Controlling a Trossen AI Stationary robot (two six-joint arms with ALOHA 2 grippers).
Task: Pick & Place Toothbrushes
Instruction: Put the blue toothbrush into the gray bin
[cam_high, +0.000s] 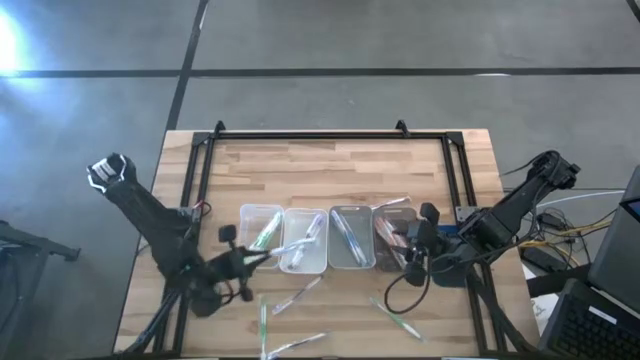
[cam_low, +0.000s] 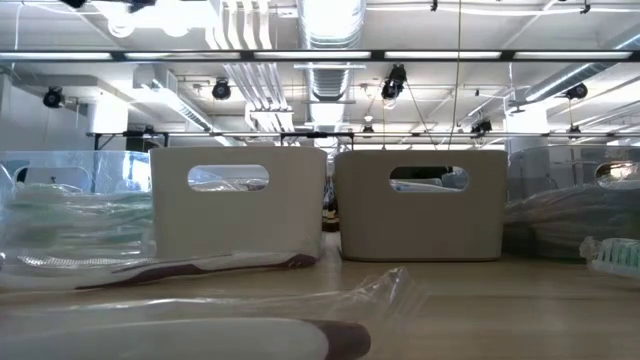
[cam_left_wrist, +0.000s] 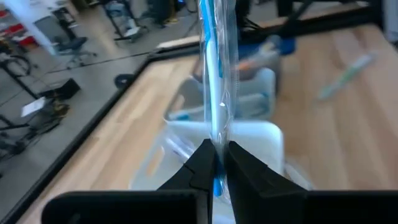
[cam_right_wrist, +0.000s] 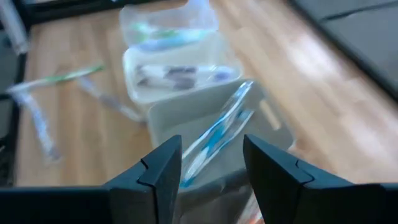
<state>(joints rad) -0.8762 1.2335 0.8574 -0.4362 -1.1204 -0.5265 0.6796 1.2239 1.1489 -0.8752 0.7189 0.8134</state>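
**Left gripper pinches a wrapped toothbrush; right gripper stands open over the trays**

The left gripper (cam_left_wrist: 216, 163) is closed down on a blue toothbrush (cam_left_wrist: 214, 74) in clear wrapping. In the left wrist view the two fingers meet on the wrapper near its lower end, and the rest of the toothbrush stands out straight ahead of the fingertips, over the trays. From above, this gripper (cam_high: 243, 262) sits at the near left of the table (cam_high: 330, 165), just beside the row of four clear trays (cam_high: 262, 215), with the held toothbrush reaching toward the second tray from the left.

The right gripper (cam_right_wrist: 211, 163) has its jaws partly open with nothing between them. In the right wrist view a blue-accented toothbrush (cam_right_wrist: 217, 134) lies slanted in the tray directly ahead of the gap, apart from both fingers. From above, the right gripper (cam_high: 412, 252) hangs at the rightmost tray.

Each tray holds toothbrushes. Loose toothbrushes (cam_high: 295, 296) lie on the wood in front of the trays, well clear of either gripper, some with green accents (cam_high: 263, 318).
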